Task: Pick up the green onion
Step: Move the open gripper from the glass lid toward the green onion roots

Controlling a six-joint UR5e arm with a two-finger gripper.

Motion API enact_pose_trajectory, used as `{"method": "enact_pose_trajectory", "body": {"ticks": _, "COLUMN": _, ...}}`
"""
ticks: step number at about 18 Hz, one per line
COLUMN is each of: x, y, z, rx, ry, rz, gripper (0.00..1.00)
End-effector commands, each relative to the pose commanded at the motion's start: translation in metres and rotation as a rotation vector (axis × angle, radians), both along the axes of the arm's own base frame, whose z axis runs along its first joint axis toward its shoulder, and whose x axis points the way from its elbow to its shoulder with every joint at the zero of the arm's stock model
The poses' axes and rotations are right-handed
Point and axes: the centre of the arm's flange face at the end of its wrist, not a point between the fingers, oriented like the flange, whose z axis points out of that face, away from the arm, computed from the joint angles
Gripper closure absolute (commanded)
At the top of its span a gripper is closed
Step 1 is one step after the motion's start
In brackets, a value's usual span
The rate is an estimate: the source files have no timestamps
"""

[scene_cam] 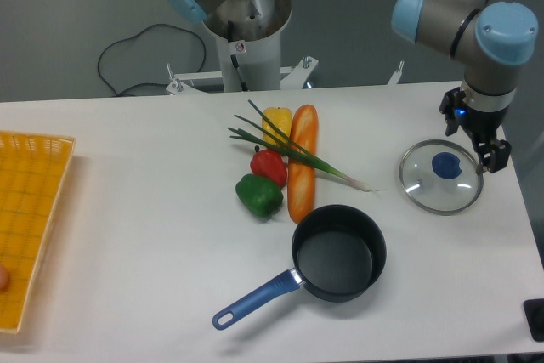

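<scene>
- Here, the gripper [486, 152] hangs at the right side of the white table [127, 210], its dark fingers pointing down just over the right rim of a glass lid [442, 178] with a blue knob; whether the fingers are parted or closed I cannot tell, and they grasp nothing that shows.
- Left of the lid, well apart from the gripper, the green onion [297, 151] lies slantwise across a baguette [302, 163], whitish root end toward the right, dark leaves splayed to the far left.
- A yellow pepper [275, 121], a red pepper [268, 165] and a green bell pepper [258, 195] sit just beside the baguette.
- Nearer, a black saucepan [338, 253] with a blue handle.
- A yellow basket [30, 218] at the left edge.
- Behind, a grey floor, a black cable [136, 61] and the arm's base [246, 31].
- No readable writing.
</scene>
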Motion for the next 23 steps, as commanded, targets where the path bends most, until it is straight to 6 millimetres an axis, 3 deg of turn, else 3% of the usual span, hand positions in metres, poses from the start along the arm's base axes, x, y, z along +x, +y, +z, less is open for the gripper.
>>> {"method": "enact_pose_trajectory", "body": {"ticks": 6, "x": 0.012, "y": 0.02, "z": -0.007, "rx": 0.064, "ry": -0.027, "rz": -0.03, "gripper": 0.0}}
{"method": "enact_pose_trajectory", "body": {"ticks": 14, "x": 0.04, "y": 0.018, "z": -0.051, "rx": 0.159, "ry": -0.129, "rz": -0.024, "gripper": 0.0}}
{"method": "enact_pose_trajectory", "body": {"ticks": 23, "x": 0.059, "y": 0.026, "z": -0.073, "rx": 0.197, "ry": -0.185, "rz": -0.114, "gripper": 0.0}}
